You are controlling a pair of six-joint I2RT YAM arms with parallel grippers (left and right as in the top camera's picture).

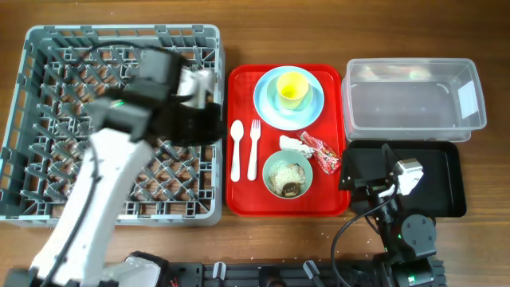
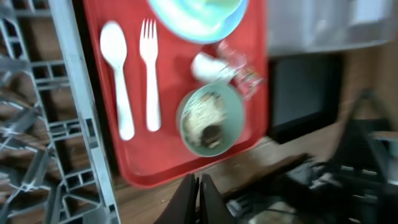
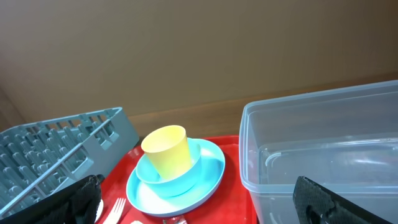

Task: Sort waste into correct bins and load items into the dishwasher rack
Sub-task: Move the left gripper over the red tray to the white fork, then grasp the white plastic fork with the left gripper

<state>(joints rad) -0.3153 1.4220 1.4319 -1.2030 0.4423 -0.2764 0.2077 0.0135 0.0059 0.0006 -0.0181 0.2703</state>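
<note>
Robot test bench: wooden table (image 1: 279, 32), mounted robot arm (image 1: 103, 175), dishwasher rack (image 1: 80, 33).

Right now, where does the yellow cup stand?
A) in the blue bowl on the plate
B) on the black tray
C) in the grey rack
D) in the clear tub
A: the right wrist view shows the yellow cup sitting inside the blue bowl, which rests on the plate.

Jaws pressed together, gripping nothing. Just ahead, on the red tray (image 2: 161, 163), pale green bowl (image 2: 231, 112) of rice (image 2: 202, 112) and brown bits (image 2: 212, 132). Ahead-left, white spoon (image 2: 117, 74) and fork (image 2: 150, 68) side by side. Farther ahead, paper wad (image 2: 207, 66), wrapper (image 2: 245, 76), blue plate (image 2: 181, 21). Far left, grey rack (image 2: 79, 93).
</note>
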